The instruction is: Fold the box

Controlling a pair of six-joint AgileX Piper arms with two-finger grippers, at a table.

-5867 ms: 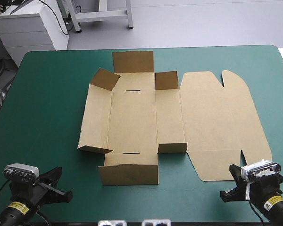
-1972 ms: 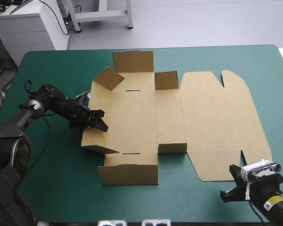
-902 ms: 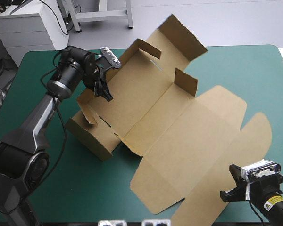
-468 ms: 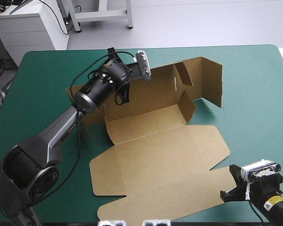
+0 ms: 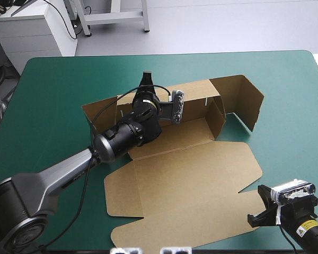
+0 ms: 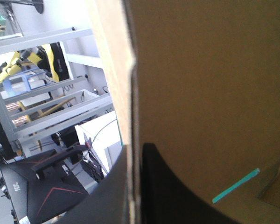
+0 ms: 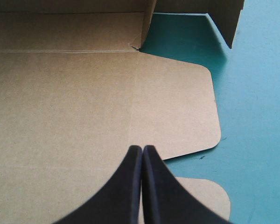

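Brown cut-board box (image 5: 185, 174), mid teal-green desk (image 5: 53, 84) with its rear wall raised, looks light, stiff but crease-prone, best pinched at a panel edge, where the left black-finned end effector (image 6: 134, 154) grips it; the right end effector (image 7: 142, 154) is clenched empty.

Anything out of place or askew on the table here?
The brown cardboard box sheet lies skewed to the edges of the teal-green table, its flat lid reaching almost to the near edge. The left gripper is shut on its raised far wall.
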